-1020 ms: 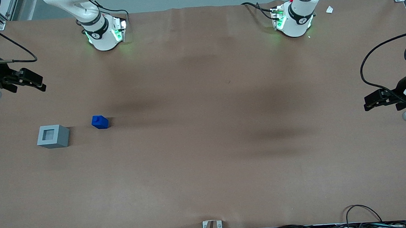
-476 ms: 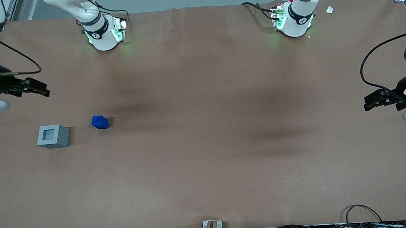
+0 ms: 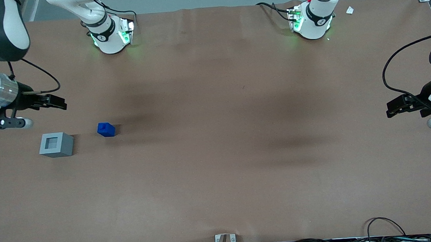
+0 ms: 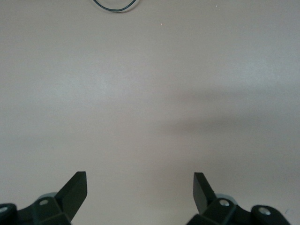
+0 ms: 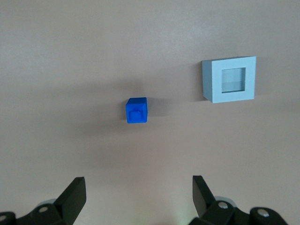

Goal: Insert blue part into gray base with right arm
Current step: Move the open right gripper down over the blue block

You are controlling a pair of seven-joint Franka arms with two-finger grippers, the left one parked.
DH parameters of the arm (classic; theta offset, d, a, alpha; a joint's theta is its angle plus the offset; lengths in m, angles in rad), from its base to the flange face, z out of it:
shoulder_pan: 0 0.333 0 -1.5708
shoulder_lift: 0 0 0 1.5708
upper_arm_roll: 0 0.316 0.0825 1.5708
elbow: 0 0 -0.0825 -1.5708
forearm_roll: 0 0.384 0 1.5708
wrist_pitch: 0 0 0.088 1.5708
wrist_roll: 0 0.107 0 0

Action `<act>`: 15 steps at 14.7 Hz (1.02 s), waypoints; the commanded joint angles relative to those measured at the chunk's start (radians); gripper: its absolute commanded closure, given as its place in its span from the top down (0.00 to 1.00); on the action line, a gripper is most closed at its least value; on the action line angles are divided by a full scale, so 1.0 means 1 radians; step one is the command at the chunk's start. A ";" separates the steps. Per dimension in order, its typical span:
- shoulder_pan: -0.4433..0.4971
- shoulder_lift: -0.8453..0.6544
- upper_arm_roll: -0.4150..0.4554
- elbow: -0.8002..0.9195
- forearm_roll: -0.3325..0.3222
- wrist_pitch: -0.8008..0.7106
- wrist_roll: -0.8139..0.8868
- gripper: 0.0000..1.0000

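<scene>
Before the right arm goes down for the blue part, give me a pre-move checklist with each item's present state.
1. Gripper open and empty: ok, fingers spread wide, nothing between them.
2. Blue part free on the table, stepped end up: ok.
3. Blue part apart from the gray base, leaving room for the fingers: ok.
4. Gray base recess facing up and empty: ok in the right wrist view.
5. Gripper centred over the blue part: ok, it hovers about straight above the part.
6. Finger spread wider than the part: ok.
</scene>
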 commanded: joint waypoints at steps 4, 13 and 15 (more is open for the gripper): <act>0.001 -0.036 0.008 -0.143 -0.001 0.120 0.002 1.00; 0.001 -0.036 0.010 -0.308 0.000 0.293 0.003 1.00; 0.005 -0.038 0.010 -0.371 0.000 0.384 0.003 1.00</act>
